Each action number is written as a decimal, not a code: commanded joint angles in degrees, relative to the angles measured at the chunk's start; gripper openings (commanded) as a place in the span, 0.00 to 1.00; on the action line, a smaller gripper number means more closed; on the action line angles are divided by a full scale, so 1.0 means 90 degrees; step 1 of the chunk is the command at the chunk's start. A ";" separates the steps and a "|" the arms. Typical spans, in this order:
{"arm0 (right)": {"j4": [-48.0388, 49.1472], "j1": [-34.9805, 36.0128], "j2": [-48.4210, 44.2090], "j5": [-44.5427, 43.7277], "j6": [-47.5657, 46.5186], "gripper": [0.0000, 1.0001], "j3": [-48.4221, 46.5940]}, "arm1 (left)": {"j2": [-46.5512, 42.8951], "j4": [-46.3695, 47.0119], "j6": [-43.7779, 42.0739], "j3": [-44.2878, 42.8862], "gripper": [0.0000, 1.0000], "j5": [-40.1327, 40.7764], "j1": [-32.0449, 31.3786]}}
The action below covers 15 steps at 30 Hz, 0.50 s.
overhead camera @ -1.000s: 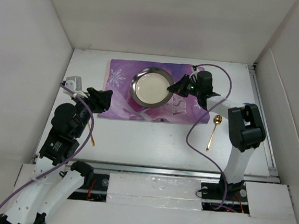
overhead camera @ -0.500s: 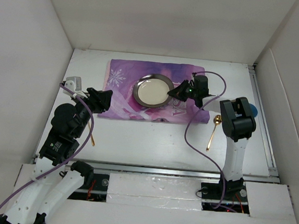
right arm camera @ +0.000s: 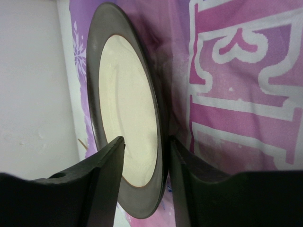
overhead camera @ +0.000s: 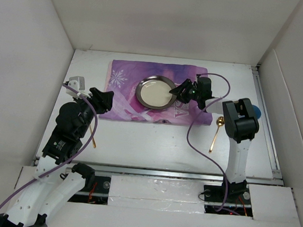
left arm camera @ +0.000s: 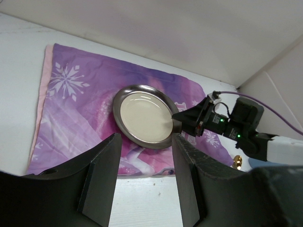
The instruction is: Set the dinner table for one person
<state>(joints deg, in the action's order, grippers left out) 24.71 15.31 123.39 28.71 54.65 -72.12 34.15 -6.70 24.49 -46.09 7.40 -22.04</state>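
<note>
Top external. The white tabletop [overhead camera: 154, 140] spreads under everything, with walls on three sides. The purple mat [overhead camera: 123, 98] lies across its far middle and the plate [overhead camera: 154, 91] sits flat on the mat, about centred.

The right end effector [overhead camera: 177, 94] is at the plate's right rim, reaching in from the right. The left end effector [overhead camera: 106, 100] hovers over the mat's left near corner, well apart from the plate.

A gold spoon [overhead camera: 215, 132] lies on bare tabletop just right of the mat. Its long axis runs near-to-far with the bowl at the far end, and it is much nearer the right arm. A second gold utensil [overhead camera: 92, 137] lies by the left arm, partly hidden.

Left wrist. The jaws are part open with nothing between them. The plate is straight ahead.

Right wrist. The jaws are parted astride the plate rim. A dark sliver shows on one side, so I judge the plate is not clamped.

My call: the right arm should back out rightward and slightly up to clear the rim. There is open tabletop that way, then the spoon. I'll watch the cable loop.
</note>
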 commanded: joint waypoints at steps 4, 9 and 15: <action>-0.0653 0.0115 -0.1248 -0.0755 -0.0788 0.57 -0.0112 | 0.0306 -0.0231 0.0169 -0.0094 0.39 0.0720 0.0018; -0.1280 0.0184 -0.2136 -0.1567 -0.1453 0.62 0.0356 | 0.0785 -0.0447 0.0481 -0.0143 0.25 0.1053 0.0018; -0.1203 0.0126 -0.2295 -0.1405 -0.1727 0.69 0.0923 | 0.1332 -0.0632 0.0765 -0.0279 0.15 0.1189 0.0018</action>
<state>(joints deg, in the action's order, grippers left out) 14.66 16.58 101.95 16.71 42.15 -66.43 45.32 -11.62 29.34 -46.09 15.92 -22.02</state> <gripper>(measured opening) 0.691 0.149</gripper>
